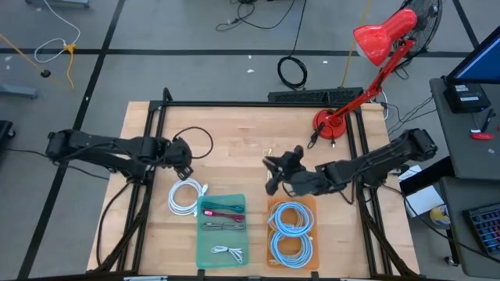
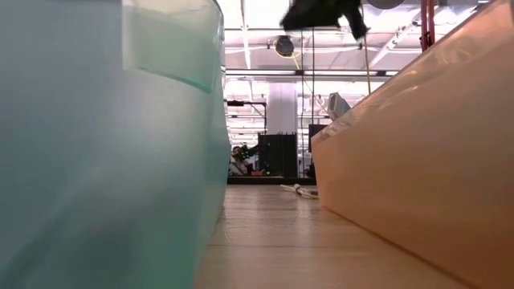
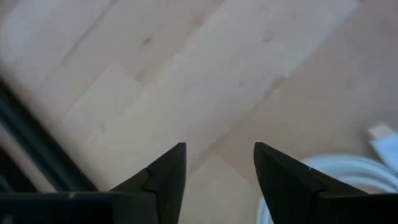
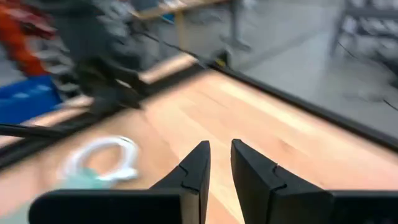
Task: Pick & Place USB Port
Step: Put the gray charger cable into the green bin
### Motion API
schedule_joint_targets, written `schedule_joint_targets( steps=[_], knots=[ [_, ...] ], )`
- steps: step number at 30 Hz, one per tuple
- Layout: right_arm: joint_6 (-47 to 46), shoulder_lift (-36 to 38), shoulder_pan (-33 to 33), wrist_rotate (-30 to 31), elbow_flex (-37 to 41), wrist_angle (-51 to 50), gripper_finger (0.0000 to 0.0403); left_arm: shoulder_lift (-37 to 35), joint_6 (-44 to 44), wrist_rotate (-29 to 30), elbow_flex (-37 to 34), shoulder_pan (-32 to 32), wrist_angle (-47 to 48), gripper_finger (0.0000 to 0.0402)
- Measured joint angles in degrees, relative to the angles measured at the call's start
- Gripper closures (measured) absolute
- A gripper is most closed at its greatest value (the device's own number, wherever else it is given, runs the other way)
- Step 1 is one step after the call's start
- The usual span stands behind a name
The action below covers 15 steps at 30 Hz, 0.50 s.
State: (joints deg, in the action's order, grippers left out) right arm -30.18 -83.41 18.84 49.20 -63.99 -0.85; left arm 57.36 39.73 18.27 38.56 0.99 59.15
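Observation:
A white coiled cable (image 1: 187,196) lies flat on the wooden table, left of the green tray (image 1: 205,257); its plug end (image 3: 380,132) shows in the left wrist view. I cannot pick out the USB port itself. My left gripper (image 1: 186,161) hangs just beyond the coil's far side, pointing steeply down, open (image 3: 217,146), with only bare wood between its fingers. My right gripper (image 1: 270,173) hovers high over the table's middle, beyond the orange tray (image 1: 270,204), nearly level. Its fingers (image 4: 219,144) stand a narrow gap apart with nothing between them.
The green tray holds a red cable (image 1: 223,211) and a small white cable (image 1: 227,251). The orange tray holds blue coiled cables (image 1: 292,231). My left gripper's own black wire loops out beside it, and a red desk lamp (image 1: 337,121) stands at the far right. Bare wood lies between the arms.

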Motion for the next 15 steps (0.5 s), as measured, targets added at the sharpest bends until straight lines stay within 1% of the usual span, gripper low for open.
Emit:
schedule_joint_targets(
  steps=[2,4,6,8,11,15],
  knots=[
    [-5.18,-0.06,-2.09,0.01,0.04,-5.66,0.0344,0.0,2.33,2.13,-1.76,-1.01,-1.26,0.0199],
    [-8.64,-0.05,-4.56,-0.55,0.04,-9.52,0.0344,0.0,3.04,2.97,-3.73,-1.9,-3.44,0.0192],
    [-9.95,-0.05,-7.93,-3.64,0.04,-11.61,0.0344,0.0,3.08,2.85,-5.92,-2.95,-7.22,0.0189],
    [-10.19,-0.07,-11.82,-9.31,0.04,-12.29,0.0344,0.0,3.08,2.2,-8.19,-4.14,-11.47,0.0188],
    [-9.84,-0.72,-17.87,-19.36,0.02,-12.26,0.0344,0.0,2.9,1.63,-11.07,-5.74,-15.96,0.0188],
    [-7.68,-3.05,-24.77,-32.85,0.04,-12.84,0.0343,0.0,2.35,1.44,-12.65,-7.2,-17.54,0.0188]
  ],
)
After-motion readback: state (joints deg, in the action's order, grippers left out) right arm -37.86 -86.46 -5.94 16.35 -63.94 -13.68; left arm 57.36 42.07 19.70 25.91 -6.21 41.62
